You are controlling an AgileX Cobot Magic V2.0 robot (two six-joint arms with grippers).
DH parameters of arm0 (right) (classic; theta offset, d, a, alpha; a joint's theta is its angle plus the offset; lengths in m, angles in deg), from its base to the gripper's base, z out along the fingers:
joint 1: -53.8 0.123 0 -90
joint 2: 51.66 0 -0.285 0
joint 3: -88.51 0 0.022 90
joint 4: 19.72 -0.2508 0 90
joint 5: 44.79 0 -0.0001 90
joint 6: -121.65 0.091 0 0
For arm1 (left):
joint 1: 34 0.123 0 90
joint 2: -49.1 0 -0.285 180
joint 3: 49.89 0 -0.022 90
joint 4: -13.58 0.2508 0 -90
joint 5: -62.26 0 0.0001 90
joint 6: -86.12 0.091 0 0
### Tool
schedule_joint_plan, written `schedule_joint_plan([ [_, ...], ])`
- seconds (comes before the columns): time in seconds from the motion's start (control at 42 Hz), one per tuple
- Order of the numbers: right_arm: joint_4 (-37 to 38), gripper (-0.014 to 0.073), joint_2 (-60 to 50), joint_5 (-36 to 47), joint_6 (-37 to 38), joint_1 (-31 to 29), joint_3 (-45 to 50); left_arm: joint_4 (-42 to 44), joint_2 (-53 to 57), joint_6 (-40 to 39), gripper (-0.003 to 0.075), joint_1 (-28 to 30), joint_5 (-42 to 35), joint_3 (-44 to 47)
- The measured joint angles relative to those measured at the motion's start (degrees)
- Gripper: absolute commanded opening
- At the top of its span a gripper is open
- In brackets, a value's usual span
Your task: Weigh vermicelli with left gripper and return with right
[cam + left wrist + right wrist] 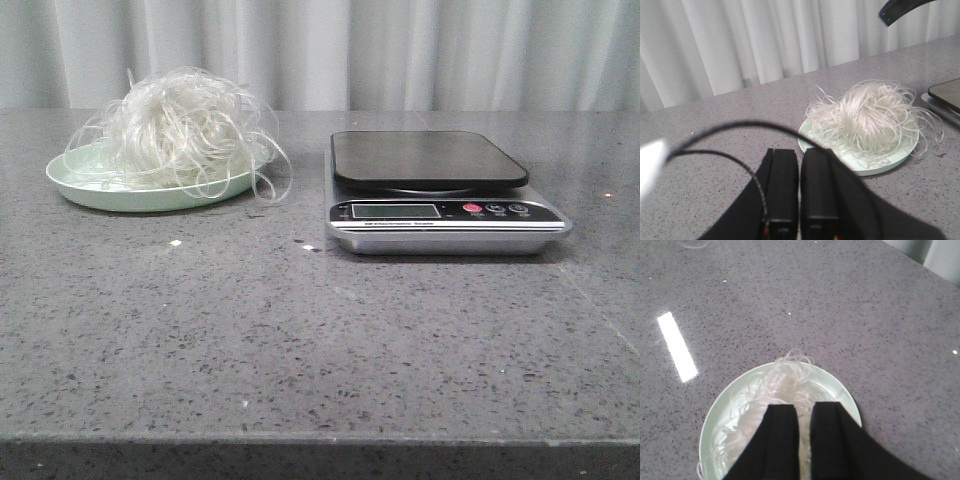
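The vermicelli [185, 125], a fluffy nest of glassy white strands, sits on the pale green plate [90, 190] at the table's far left. The scale [430, 158], with its black platform bare, stands at the right. Neither gripper shows in the front view. In the left wrist view my left gripper [799, 150] is shut and empty, a short way back from the plate [875, 169] and the vermicelli [875, 117]. In the right wrist view my right gripper [805, 405] hangs above the plate [725, 405] and the vermicelli [787, 377]. Its jaws are almost together and hold nothing that I can see.
A grey speckled table runs to white curtains at the back. The scale's corner shows in the left wrist view [946, 95]. A black part [897, 9] hangs above the plate there. Small white crumbs [176, 243] lie in front of the plate.
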Motion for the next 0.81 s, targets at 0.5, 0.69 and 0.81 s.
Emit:
schedule_joint_plan([
  [0.5,6.03,0.0152,-2.15,-12.87,12.27,-13.18,-0.23,0.0,0.0,0.0,0.0136,0.0,0.0,0.09],
  [0.69,16.66,0.0152,-5.74,-13.12,17.51,-14.12,-0.23,0.0,0.0,0.0,0.0136,0.0,0.0,0.09],
  [0.81,22.31,0.0152,-8.0,-12.7,21.47,-14.12,-0.23,0.0,0.0,0.0,0.0136,0.0,0.0,0.09],
])
